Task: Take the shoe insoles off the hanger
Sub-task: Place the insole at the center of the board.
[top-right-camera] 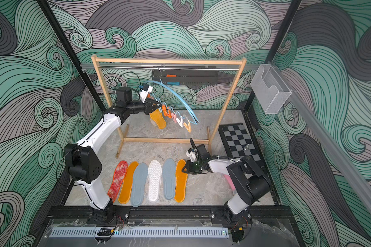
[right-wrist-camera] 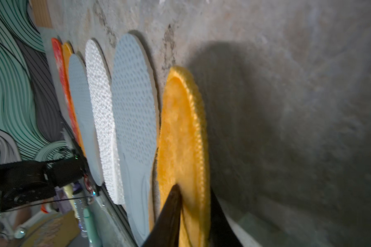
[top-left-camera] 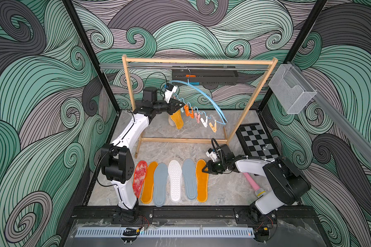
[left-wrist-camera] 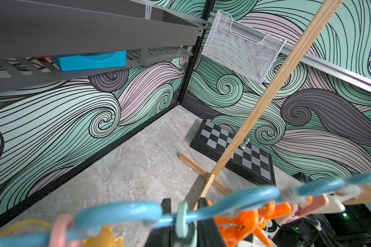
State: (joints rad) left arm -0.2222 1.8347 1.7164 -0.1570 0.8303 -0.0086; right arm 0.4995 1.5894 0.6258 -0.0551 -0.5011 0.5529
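Left gripper (top-left-camera: 181, 105) is clamped on a pale teal clip (left-wrist-camera: 183, 222) of the blue hanger (top-left-camera: 204, 94), a hanging orange insole (top-left-camera: 177, 119) below it; right gripper (top-left-camera: 204, 169), jaws parted, straddles the edge of the rightmost orange insole (top-left-camera: 201, 184) in the 6-insole row (top-left-camera: 175, 180) on the table (top-left-camera: 223, 192)

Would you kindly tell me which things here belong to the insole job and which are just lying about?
Job: six insoles laid flat, hanging orange insole, hanger.
Lying about: chessboard, pink stick, mesh basket, grey tray.
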